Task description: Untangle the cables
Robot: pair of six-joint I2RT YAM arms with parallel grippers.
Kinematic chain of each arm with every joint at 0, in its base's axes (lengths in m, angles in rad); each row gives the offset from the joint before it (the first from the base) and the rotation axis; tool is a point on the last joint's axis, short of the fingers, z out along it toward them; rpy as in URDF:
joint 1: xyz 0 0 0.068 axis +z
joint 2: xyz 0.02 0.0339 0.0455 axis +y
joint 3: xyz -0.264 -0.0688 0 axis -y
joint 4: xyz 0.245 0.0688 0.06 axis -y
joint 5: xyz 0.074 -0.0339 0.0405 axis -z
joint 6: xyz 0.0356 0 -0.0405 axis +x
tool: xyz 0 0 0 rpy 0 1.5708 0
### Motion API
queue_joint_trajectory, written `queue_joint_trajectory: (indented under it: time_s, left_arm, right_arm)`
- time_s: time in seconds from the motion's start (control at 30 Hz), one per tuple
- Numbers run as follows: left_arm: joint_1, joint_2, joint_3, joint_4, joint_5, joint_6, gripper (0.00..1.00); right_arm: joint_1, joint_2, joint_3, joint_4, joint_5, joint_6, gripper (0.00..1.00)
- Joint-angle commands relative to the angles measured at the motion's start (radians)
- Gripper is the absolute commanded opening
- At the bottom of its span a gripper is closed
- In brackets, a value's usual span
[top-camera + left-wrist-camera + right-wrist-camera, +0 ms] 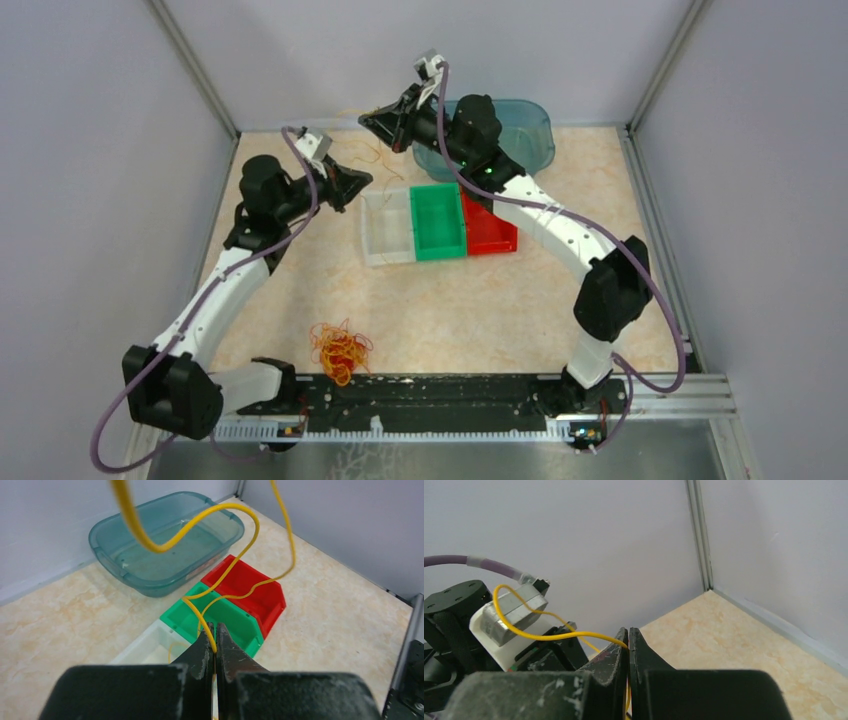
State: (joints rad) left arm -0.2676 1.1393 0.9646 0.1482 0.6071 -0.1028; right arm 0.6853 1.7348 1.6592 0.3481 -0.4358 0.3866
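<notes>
left tool (215, 642) nipping yellow cable (150, 546) | right tool (629, 637) nipping yellow cable | cable clump (340, 352) on table (480, 310)

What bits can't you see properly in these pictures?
- Top view: the clump is too small to count its wires.
- Top view: the right arm covers part of the red bin and the tub.
- Left wrist view: the yellow wire runs off the top edge, and the left pincer hides the white bin's near part.
- Right wrist view: the wire vanishes inside the shut right pincer.
</notes>
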Motion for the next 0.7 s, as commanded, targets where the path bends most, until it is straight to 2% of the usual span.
queue_joint_trajectory:
  time_s: [0.0, 0.4, 0.67]
  left_arm:
    - [-0.010, 0.087, 0.009, 0.057, -0.085, 0.031, 0.00]
    - [-0.046, 0.268, 0.077, 0.078, -0.226, 0.149, 0.01]
    - [-0.047, 0.283, 0.076, 0.109, -0.289, 0.153, 0.01]
  right_arm:
    - [0.007, -0.013, -0.030, 0.008, 0.086, -0.022, 0.00]
    - [-0.002, 0.008, -0.055, -0.081, 0.183, -0.048, 0.00]
    - [-0.015, 0.070, -0.064, -0.074, 0.224, -0.027, 0.00]
